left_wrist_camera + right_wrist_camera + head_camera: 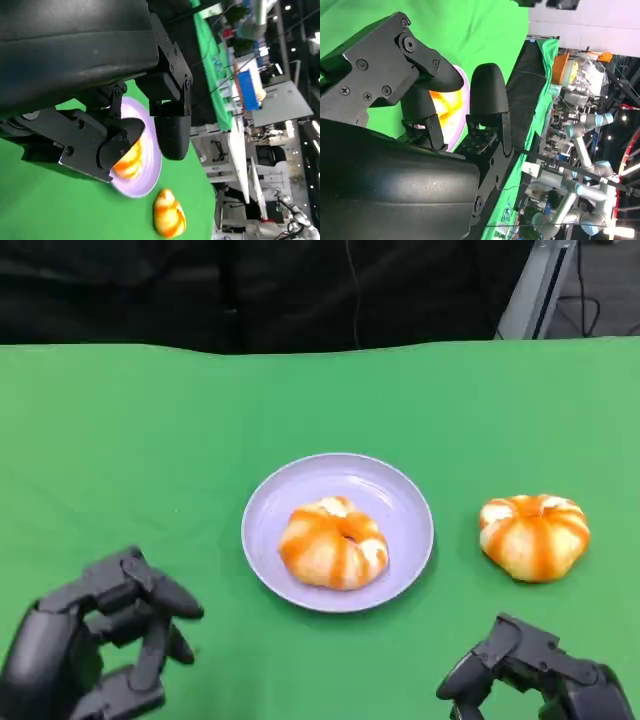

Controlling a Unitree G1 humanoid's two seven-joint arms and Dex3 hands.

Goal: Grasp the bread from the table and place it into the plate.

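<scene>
A lilac plate (400, 495) lies mid-table with one orange-striped bread (333, 542) on it. A second bread (534, 535) sits on the green cloth to the right of the plate. My left hand (95, 645) hovers at the lower left, empty, fingers apart. My right hand (535, 670) is at the lower right, below the loose bread and clear of it, empty. In the left wrist view the plate (150, 175), its bread (130, 157) and the loose bread (169, 215) show past my fingers (172, 132). The right wrist view shows the plated bread (447, 105) behind my fingers (487, 92).
The green cloth (150, 440) covers the table; its far edge meets a dark backdrop. A grey metal post (535, 285) stands beyond the far right corner.
</scene>
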